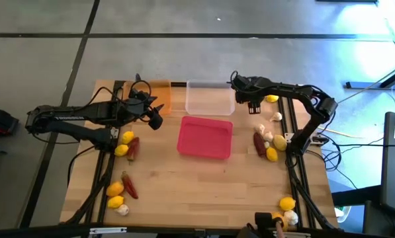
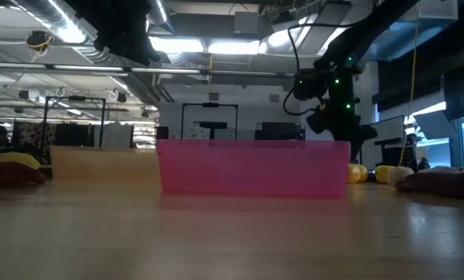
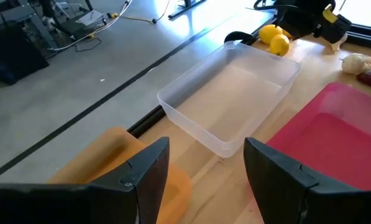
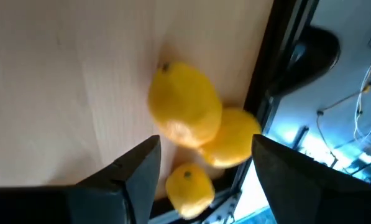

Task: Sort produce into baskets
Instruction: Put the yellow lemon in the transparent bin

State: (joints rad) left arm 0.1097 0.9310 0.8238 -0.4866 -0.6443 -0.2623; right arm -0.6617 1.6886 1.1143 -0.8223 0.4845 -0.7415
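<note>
Wooden surface (image 1: 204,182), seen from above.

Trays: pink-red tray (image 1: 205,137) at centre; clear tray (image 1: 210,98) just behind it; orange tray (image 1: 161,96) to the clear tray's left, partly under the left arm. All three look empty.

Produce, left side: lemons (image 1: 124,145), dark red chili peppers (image 1: 129,185) and a garlic bulb (image 1: 122,209), in loose clusters along the edge.

Produce, right side: garlic bulbs (image 1: 266,134), a chili (image 1: 259,143), lemons (image 1: 272,154); more lemons and garlic at the near right corner (image 1: 287,205).

Left claw (image 1: 155,116): open, holding nothing, above the orange tray's near edge.

Right claw (image 1: 255,104): fingers parted, holding nothing, over three lemons (image 4: 194,121) at the far right edge, beside the clear tray.
</note>
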